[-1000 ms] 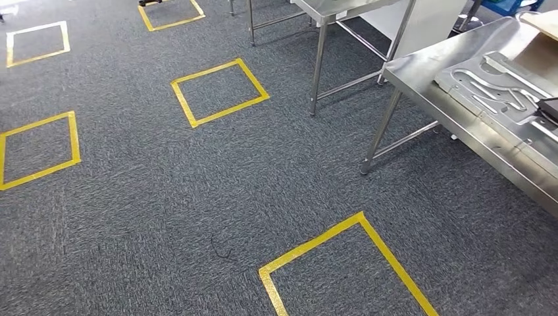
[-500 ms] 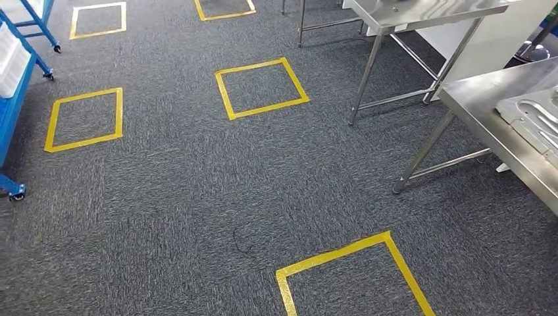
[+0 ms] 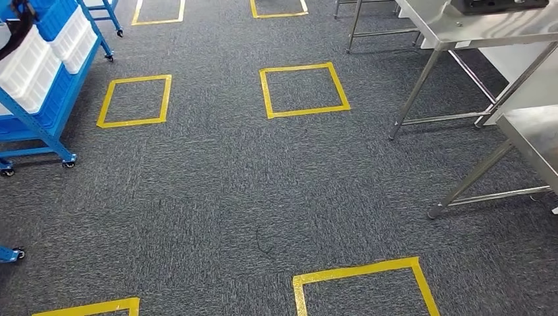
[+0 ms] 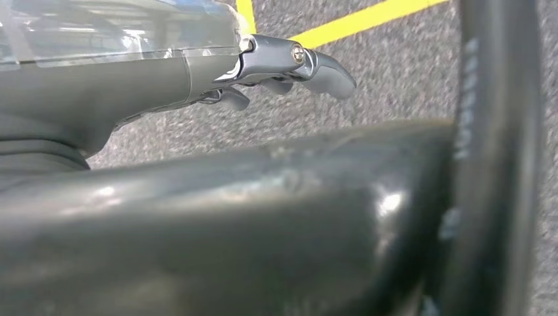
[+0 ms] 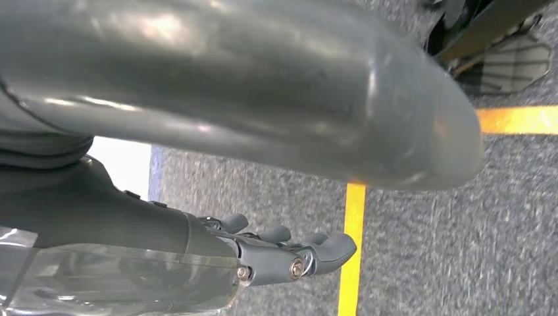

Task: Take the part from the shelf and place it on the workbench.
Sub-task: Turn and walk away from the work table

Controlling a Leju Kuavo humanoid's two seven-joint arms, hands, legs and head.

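A blue wheeled shelf (image 3: 41,124) stands at the left edge of the head view, loaded with white bins (image 3: 29,66). Something dark (image 3: 16,29) lies over the top bin; I cannot tell what it is. The corner of a steel workbench (image 3: 534,135) shows at the right edge. My left hand (image 4: 283,72) hangs over the grey carpet with its fingers stretched out and nothing in them. Above the carpet and a yellow tape line, my right hand (image 5: 286,253) hangs the same way, holding nothing.
A second steel table (image 3: 474,31) stands at the back right with a dark object (image 3: 497,5) on it. Yellow tape squares (image 3: 303,89) mark the grey carpet, one of them (image 3: 362,283) close in front. Open carpet lies between the shelf and the tables.
The camera has turned left: the whole scene slid right, the blue shelf came into view, and the workbench with the metal part on it left at the right edge.
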